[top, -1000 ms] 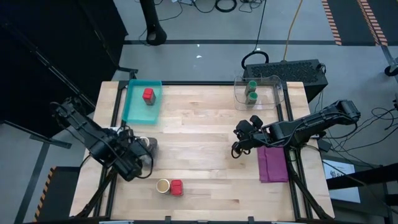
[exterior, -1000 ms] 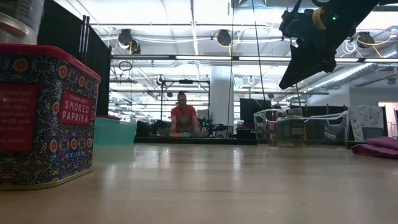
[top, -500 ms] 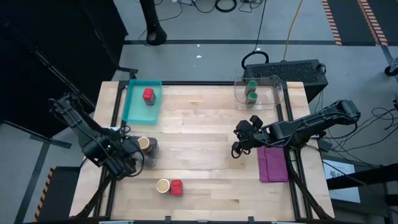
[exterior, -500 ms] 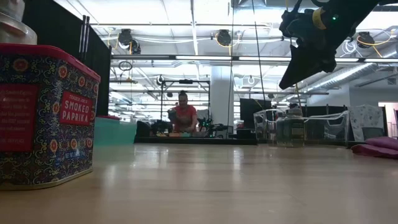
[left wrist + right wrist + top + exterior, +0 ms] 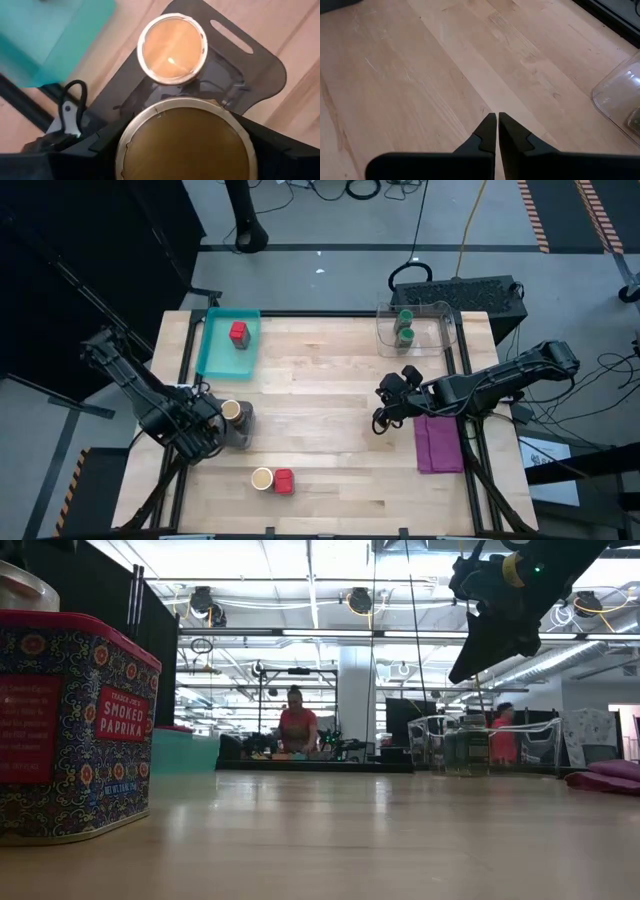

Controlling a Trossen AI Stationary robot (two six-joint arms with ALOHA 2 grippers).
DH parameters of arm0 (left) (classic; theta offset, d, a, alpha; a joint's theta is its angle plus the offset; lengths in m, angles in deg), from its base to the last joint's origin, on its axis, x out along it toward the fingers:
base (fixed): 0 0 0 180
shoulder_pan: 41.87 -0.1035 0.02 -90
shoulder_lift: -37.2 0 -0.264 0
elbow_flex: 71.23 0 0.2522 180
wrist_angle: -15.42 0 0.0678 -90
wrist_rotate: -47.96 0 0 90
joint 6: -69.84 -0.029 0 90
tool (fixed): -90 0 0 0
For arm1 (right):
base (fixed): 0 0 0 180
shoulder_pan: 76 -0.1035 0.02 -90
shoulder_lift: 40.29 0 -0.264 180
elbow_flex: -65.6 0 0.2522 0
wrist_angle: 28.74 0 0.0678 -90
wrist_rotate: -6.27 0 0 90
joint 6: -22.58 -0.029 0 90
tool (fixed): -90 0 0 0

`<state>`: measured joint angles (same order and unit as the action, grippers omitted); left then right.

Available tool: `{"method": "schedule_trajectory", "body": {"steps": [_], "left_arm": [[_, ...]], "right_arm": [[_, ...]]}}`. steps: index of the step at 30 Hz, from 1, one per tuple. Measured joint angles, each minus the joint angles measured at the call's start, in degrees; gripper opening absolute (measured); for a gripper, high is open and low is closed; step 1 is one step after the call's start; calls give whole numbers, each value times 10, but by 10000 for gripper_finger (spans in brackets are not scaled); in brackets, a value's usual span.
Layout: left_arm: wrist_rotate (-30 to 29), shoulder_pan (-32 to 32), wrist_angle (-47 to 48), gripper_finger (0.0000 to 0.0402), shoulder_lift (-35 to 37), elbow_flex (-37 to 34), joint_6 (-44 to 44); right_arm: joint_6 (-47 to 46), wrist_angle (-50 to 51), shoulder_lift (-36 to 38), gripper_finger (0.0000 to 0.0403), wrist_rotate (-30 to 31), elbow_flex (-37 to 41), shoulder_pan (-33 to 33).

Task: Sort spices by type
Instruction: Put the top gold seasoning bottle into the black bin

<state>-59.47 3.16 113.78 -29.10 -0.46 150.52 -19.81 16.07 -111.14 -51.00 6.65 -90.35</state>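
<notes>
In the left wrist view a tan jar with a cream top (image 5: 186,142) sits between the fingers of my left gripper (image 5: 182,150). It is over a dark flat tray (image 5: 250,65) near the table's left edge. A second tan jar (image 5: 172,48) (image 5: 231,411) stands on that tray. A third tan jar (image 5: 262,478) and a red paprika tin (image 5: 284,481) (image 5: 75,725) stand near the near edge. Another red tin (image 5: 238,332) is in the teal tray (image 5: 215,355). Two green-lidded jars (image 5: 405,326) are in a clear bin. My right gripper (image 5: 379,420) (image 5: 496,121) hovers shut over bare wood. My left gripper holds the tan jar pinched between its two fingers (image 5: 107,150), one on each side of the body just below the cream top (image 5: 150,115). The fingers come from above, pointing down. The jar is upright; whether its base rests on the dark tray cannot be seen.
The clear bin (image 5: 440,330) is at the far right and a purple cloth (image 5: 438,443) lies at the right edge. Bare wood fills the table's middle. People show in the room beyond the table (image 5: 294,725).
My left gripper has come down with the tan jar and shifted slightly toward the far-left. In the low view the jar has sunk behind the paprika tin until only its top shows. The right arm has kept still.
</notes>
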Motion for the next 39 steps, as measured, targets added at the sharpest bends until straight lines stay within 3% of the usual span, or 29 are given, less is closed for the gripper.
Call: {"method": "schedule_trajectory", "body": {"steps": [24,39], "left_arm": [[-19,0,-169,279,45,-170,46],[-33,0,-181,279,46,-177,52]], "right_arm": [[0,0,0,0,0,0,0],[0,0,0,0,0,0,0]]}}
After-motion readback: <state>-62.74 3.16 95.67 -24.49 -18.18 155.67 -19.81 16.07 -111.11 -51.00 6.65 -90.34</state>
